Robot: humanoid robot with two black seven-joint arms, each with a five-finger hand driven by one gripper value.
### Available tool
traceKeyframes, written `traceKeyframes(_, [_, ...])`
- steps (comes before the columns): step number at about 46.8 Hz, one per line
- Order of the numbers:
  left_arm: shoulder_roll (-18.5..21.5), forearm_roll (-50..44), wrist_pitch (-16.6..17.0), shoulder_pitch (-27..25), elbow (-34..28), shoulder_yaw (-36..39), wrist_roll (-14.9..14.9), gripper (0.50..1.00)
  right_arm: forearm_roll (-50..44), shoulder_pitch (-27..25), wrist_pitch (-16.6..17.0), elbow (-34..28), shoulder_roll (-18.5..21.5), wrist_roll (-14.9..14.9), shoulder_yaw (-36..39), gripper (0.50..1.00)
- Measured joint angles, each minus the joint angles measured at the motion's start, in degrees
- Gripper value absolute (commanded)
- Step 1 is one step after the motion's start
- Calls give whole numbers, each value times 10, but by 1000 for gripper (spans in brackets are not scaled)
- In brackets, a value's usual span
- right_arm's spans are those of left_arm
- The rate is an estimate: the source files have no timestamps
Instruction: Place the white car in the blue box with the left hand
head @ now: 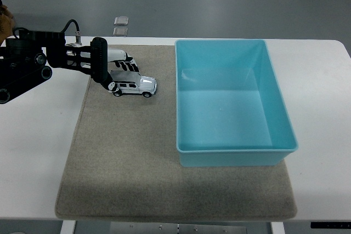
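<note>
Head view | no words to read | one white car (134, 86) on mat (126, 163) | one blue box (233, 108) | left hand (112, 69) fingers pinching car on counter (33, 152)

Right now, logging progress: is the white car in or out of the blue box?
Out. The white car sits on the mat, left of the blue box.

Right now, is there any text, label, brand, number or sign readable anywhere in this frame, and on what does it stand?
None can be read.
White car: no legible marking; too small to tell.
Blue box: plain, no print visible.
Left hand: no label visible.
Grey mat and white table: no print.
Two small clear items on the floor beyond the table: no readable text.
</note>
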Motion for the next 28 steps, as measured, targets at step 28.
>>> traceKeyframes(28, [0, 1, 19, -1, 4, -1, 1, 611, 0, 0, 0, 0, 0, 0, 0, 936])
